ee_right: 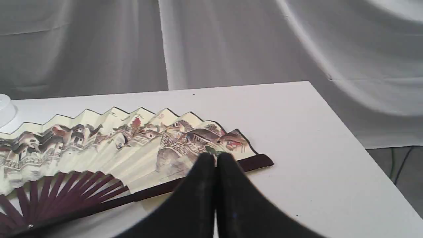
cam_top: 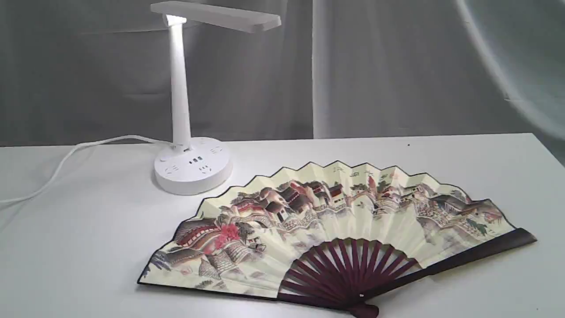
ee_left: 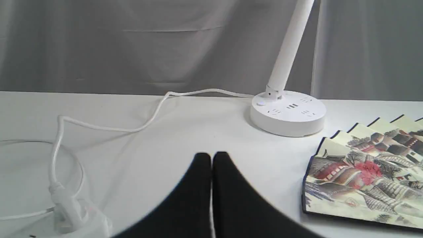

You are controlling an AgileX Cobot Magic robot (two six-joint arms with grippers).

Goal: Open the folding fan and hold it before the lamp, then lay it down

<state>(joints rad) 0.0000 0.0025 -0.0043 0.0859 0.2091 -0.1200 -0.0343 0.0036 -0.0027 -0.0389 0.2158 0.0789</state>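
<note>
The folding fan (cam_top: pixel 335 229) lies fully spread and flat on the white table (cam_top: pixel 441 163), its painted cream leaf facing up and its maroon ribs meeting at the pivot near the front edge. The white lamp (cam_top: pixel 181 101) stands upright behind the fan's left end, bar head pointing right. No arm shows in the exterior view. My left gripper (ee_left: pixel 211 155) is shut and empty, hovering left of the fan (ee_left: pixel 363 175) and in front of the lamp base (ee_left: pixel 288 114). My right gripper (ee_right: pixel 216 156) is shut and empty, well clear of the fan's right guard (ee_right: pixel 254 162).
The lamp's white cord (ee_left: pixel 109 127) loops across the table's left side to a plug block (ee_left: pixel 67 211). Grey curtain (cam_top: pixel 397 66) hangs behind the table. The table's right edge (ee_right: pixel 357 138) drops off to the floor.
</note>
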